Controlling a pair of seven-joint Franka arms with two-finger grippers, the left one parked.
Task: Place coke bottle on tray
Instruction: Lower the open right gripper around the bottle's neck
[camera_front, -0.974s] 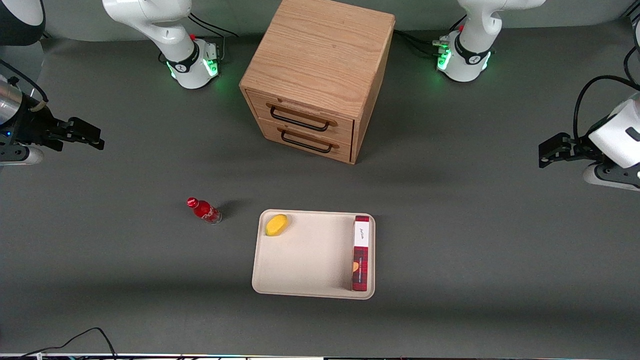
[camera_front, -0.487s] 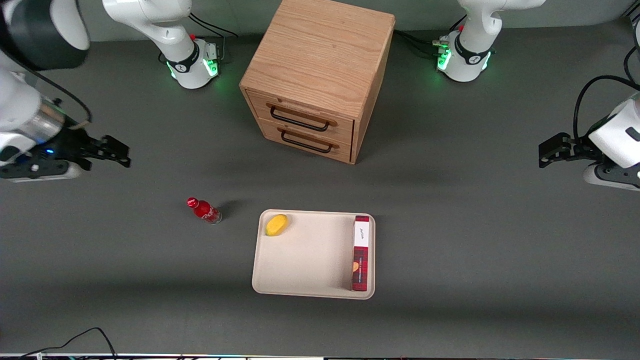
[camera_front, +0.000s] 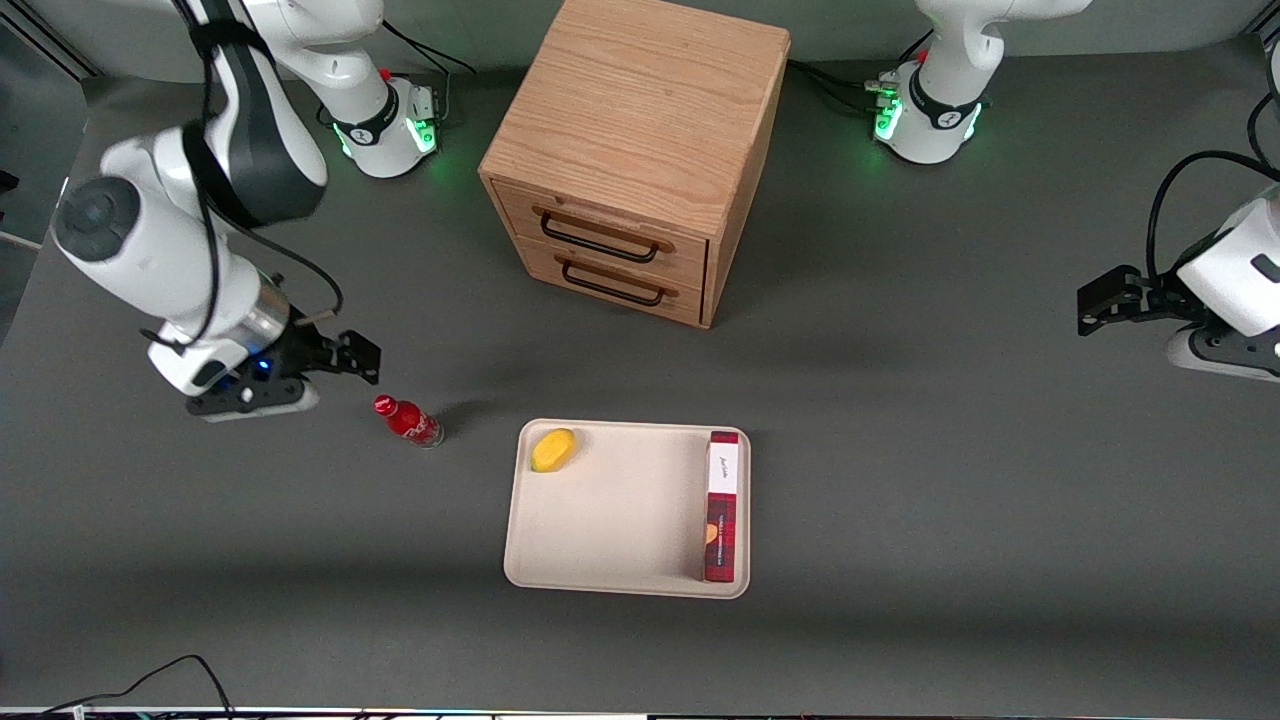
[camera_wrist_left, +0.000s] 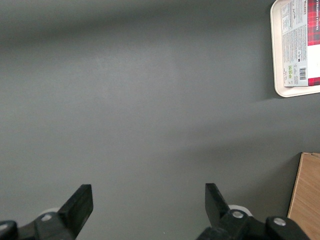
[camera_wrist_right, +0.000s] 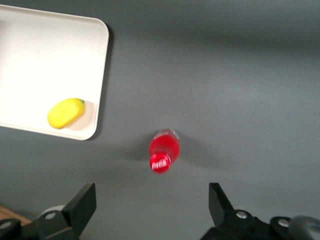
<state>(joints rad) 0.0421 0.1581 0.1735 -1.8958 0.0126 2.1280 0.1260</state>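
Note:
The coke bottle (camera_front: 408, 420), small and red with a red cap, stands upright on the grey table beside the tray, toward the working arm's end. The beige tray (camera_front: 620, 520) lies flat, apart from the bottle. My right gripper (camera_front: 366, 360) hovers high above the bottle's cap, slightly farther from the front camera than the bottle. In the right wrist view the gripper (camera_wrist_right: 151, 200) is open, and the bottle (camera_wrist_right: 162, 150) sits just ahead of the gap between the fingers, not touched. A corner of the tray (camera_wrist_right: 40, 55) also shows there.
On the tray lie a yellow lemon-like fruit (camera_front: 553, 449) at the corner nearest the bottle and a red-and-white box (camera_front: 723, 505) along the edge toward the parked arm. A wooden two-drawer cabinet (camera_front: 635, 150) stands farther from the front camera than the tray.
My right arm has swung in from the table's end and brought the gripper nearer the bottle, still well above it. The bottle, tray and items on it have not moved.

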